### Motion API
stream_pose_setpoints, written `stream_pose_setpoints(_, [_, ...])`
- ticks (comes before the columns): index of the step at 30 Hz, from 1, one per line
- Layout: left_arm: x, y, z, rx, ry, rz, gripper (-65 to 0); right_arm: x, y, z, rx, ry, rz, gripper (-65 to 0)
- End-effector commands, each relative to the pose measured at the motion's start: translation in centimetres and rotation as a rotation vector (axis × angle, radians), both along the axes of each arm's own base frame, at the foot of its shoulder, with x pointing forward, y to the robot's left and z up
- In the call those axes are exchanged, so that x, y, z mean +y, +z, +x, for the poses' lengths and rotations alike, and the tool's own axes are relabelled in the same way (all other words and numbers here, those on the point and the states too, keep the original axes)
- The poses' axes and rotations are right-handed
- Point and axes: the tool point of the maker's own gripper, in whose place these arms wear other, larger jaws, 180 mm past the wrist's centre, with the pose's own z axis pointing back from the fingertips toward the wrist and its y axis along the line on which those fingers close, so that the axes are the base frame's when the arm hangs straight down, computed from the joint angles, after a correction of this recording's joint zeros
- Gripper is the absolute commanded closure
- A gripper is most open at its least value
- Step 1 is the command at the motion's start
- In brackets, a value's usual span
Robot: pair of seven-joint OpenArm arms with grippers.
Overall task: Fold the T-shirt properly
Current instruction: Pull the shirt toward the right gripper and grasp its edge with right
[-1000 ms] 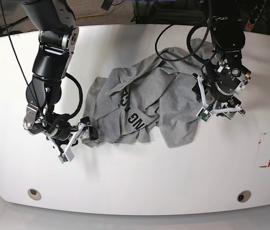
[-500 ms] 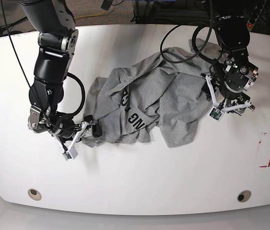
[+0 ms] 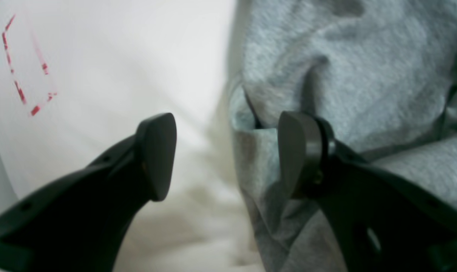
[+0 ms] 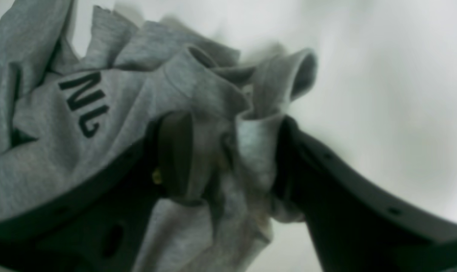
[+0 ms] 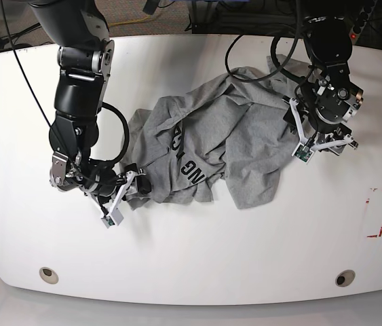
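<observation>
Two dark, paddle-tipped grippers are working at opposite edges of the T-shirt [image 5: 211, 142], a crumpled heap of soft heather-grey jersey lying mid-table [image 5: 191, 258] (black letters showing on one fold). The right gripper [image 4: 228, 158] is closing on a rolled, bunched hem between its pads. The left gripper [image 3: 224, 155] is standing spread, one pad above the cloth's edge, the other over bare white tabletop.

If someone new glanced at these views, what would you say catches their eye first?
Probably the crumpled grey T-shirt heaped mid-table, black letters showing on a fold. Next, the two black arms at its opposite edges: the right claw has bunched cloth between its fingers, while the left claw stands open at the shirt's edge. A red dashed rectangle marks the white table nearby.
</observation>
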Motion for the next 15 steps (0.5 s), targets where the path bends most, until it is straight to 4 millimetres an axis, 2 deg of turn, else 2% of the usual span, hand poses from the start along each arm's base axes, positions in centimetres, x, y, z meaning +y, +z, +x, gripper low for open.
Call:
stream_pose_setpoints(1, [-0.3, 1.0, 0.8, -0.044, -0.011, -0.018, -38.5, -0.1, 2.4, 1.7, -0.072, -0.008, 0.017, -35.0])
stream_pose_setpoints(6, [-0.4, 1.3, 0.9, -0.052, -0.03, -0.045, -38.5, -0.1, 3.8, 2.1, -0.124, -0.003, 0.001, -35.7])
stream_pose_setpoints(11, [-0.4, 0.3, 0.7, -0.024, -0.031, -0.061, -38.5, -0.2, 4.2, 2.2, -0.136, -0.002, -0.009, -35.5])
stream_pose_setpoints(13, [-0.3, 0.1, 0.6, -0.017, -0.029, -0.064, -38.5, -0.2, 4.1, 2.2, -0.136, -0.003, -0.01, -33.0])
stream_pose_setpoints(15, [-0.2, 0.0, 0.6, -0.013, -0.024, -0.062, -38.5, -0.1, 4.0, 2.1, -0.131, -0.001, -0.01, -25.5])
